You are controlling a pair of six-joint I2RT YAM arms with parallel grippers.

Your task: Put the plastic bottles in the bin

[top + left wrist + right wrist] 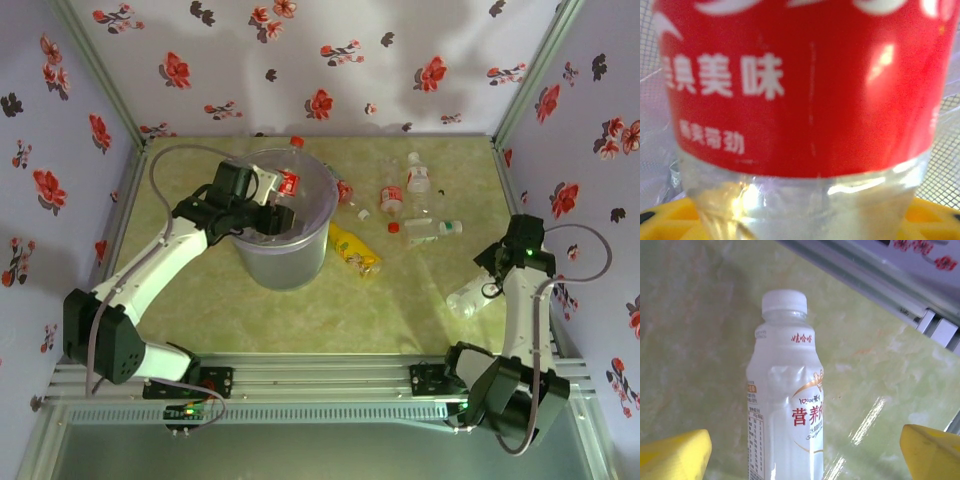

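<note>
Red-labelled bottle [288,183] poised over the bin [300,262]

Let it go only once it sits well inside the rim; the left gripper [272,190] has it between its fingers, clamped or loosened I cannot tell; the right gripper [492,280], jaws wide apart, straddles a white bottle [782,405] lying on the table [200,290], untouched.

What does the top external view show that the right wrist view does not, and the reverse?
Top external: the bin, a red-labelled bottle above it at the left gripper, and loose bottles to its right. Right wrist: the white bottle close up, its red lettering and cap, the right gripper open on both sides. Shared: that white bottle lying on the green table.
</note>
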